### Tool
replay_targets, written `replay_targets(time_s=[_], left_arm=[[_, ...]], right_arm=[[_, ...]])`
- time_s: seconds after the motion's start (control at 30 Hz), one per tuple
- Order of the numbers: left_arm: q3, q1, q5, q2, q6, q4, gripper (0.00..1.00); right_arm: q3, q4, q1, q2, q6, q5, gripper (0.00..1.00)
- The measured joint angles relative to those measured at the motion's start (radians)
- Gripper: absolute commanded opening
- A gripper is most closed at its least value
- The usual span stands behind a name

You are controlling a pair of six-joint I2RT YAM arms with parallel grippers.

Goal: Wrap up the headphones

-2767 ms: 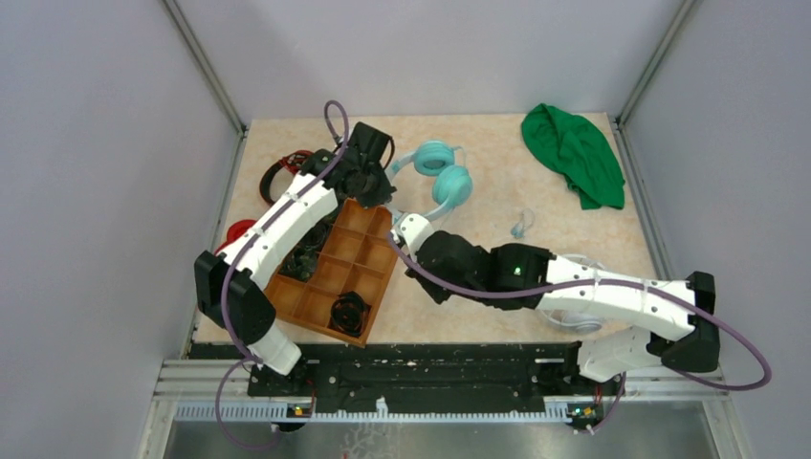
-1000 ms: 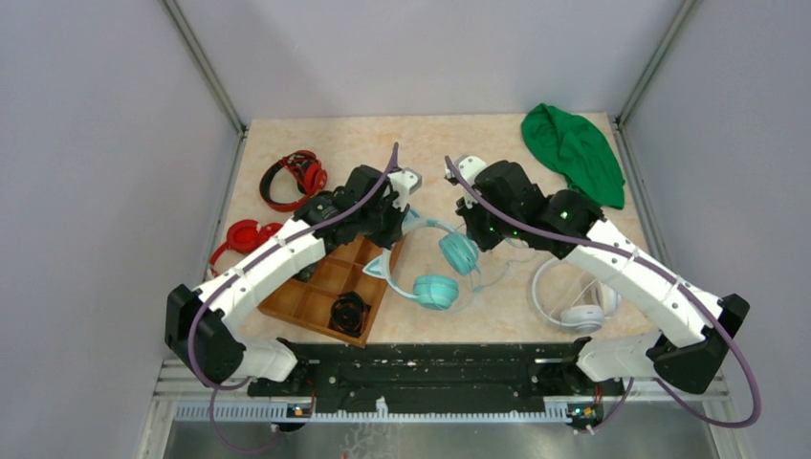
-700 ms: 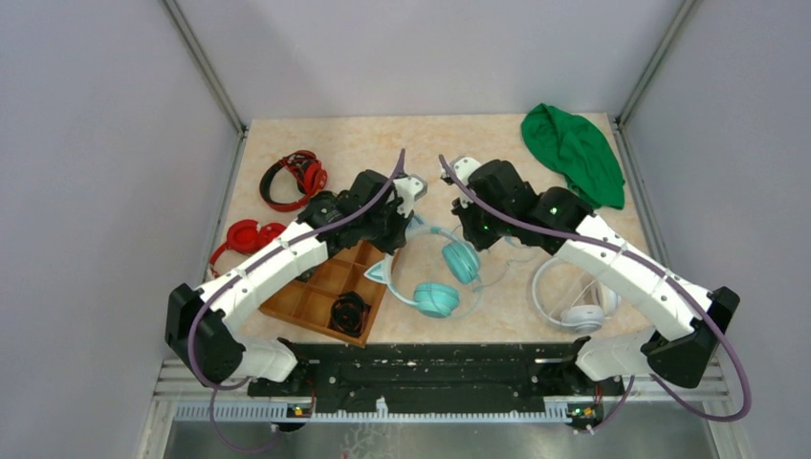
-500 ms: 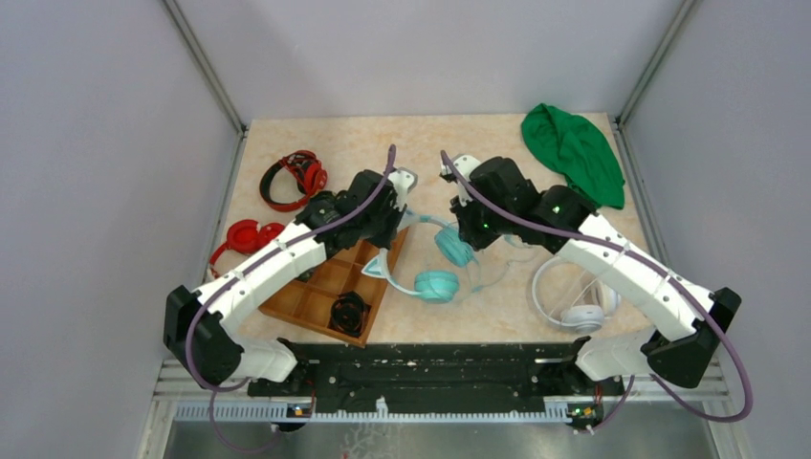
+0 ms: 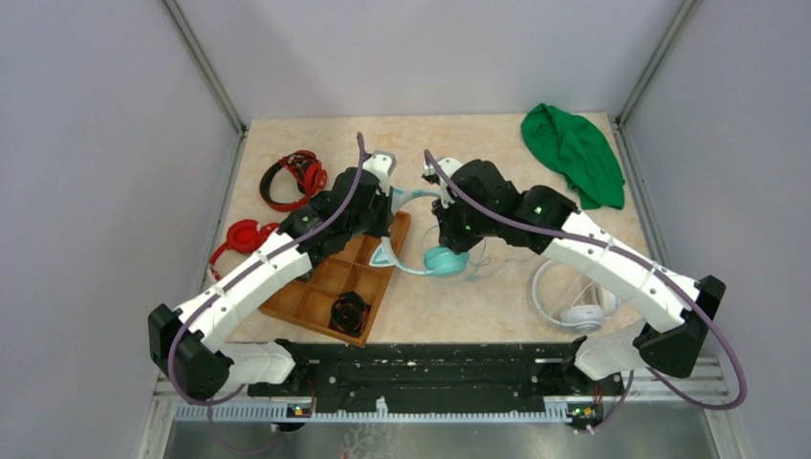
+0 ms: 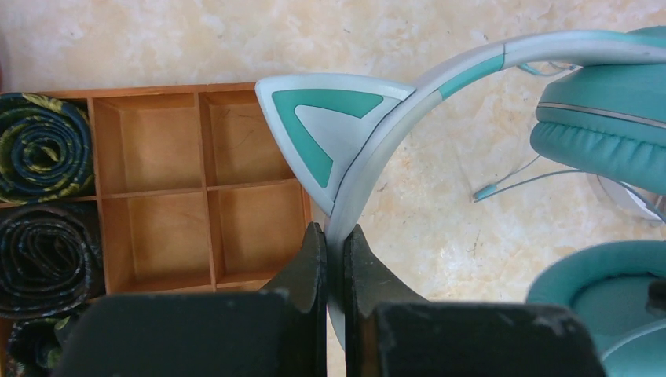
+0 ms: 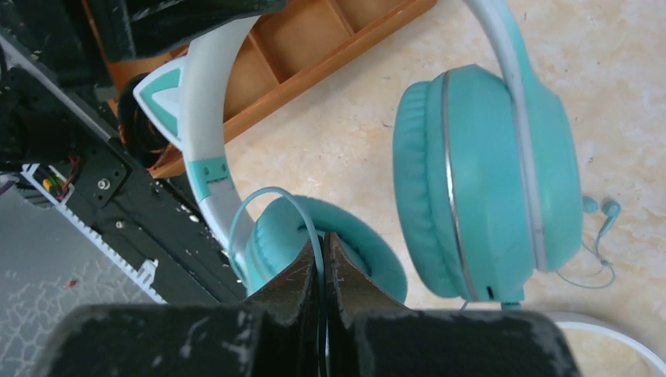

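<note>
The teal headphones (image 5: 442,260) hang lifted over the table's middle, held between both arms. My left gripper (image 6: 334,242) is shut on their pale headband (image 6: 357,169) just below a pointed cat ear (image 6: 326,133). My right gripper (image 7: 323,251) is shut on the thin pale cable (image 7: 271,195), which loops up over one teal ear cup (image 7: 330,236). The other ear cup (image 7: 479,181) hangs to the right. The cable's plug end (image 7: 606,210) trails on the table. In the top view both grippers, left (image 5: 381,206) and right (image 5: 446,225), sit close together.
A wooden divided tray (image 5: 335,277) with rolled items lies under the left arm. Red headphones (image 5: 292,177) and another red pair (image 5: 244,237) lie far left. White headphones (image 5: 574,296) lie at right. A green cloth (image 5: 574,153) sits at the back right.
The left gripper moved slightly toward the front and the right one toward the back, holding the teal headphones off the table. The right gripper also moved slightly right with the cable.
</note>
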Motion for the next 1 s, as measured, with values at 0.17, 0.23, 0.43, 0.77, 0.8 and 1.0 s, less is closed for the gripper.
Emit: replay_targets(time_s=[0.17, 0.23, 0.43, 0.77, 0.8, 1.0], left_arm=[[-0.053, 0.0, 0.028, -0.018, 0.002, 0.025, 0.0], [-0.07, 0.0, 0.038, -0.022, 0.008, 0.026, 0.0], [-0.125, 0.0, 0.053, -0.062, 0.063, 0.041, 0.0], [-0.179, 0.0, 0.082, -0.192, 0.22, 0.055, 0.0], [-0.183, 0.0, 0.1, -0.204, 0.239, 0.055, 0.0], [-0.198, 0.0, 0.192, -0.238, 0.309, 0.054, 0.0]], right_arm=[[0.035, -0.018, 0.0, 0.05, 0.023, 0.044, 0.0], [0.05, -0.024, 0.0, 0.053, 0.025, 0.058, 0.0], [0.15, -0.076, 0.0, 0.061, 0.006, 0.089, 0.0], [0.205, -0.19, -0.001, 0.073, -0.065, 0.126, 0.0], [0.204, -0.195, -0.003, 0.074, -0.073, 0.128, 0.0], [0.193, -0.183, -0.025, 0.074, -0.09, 0.127, 0.0]])
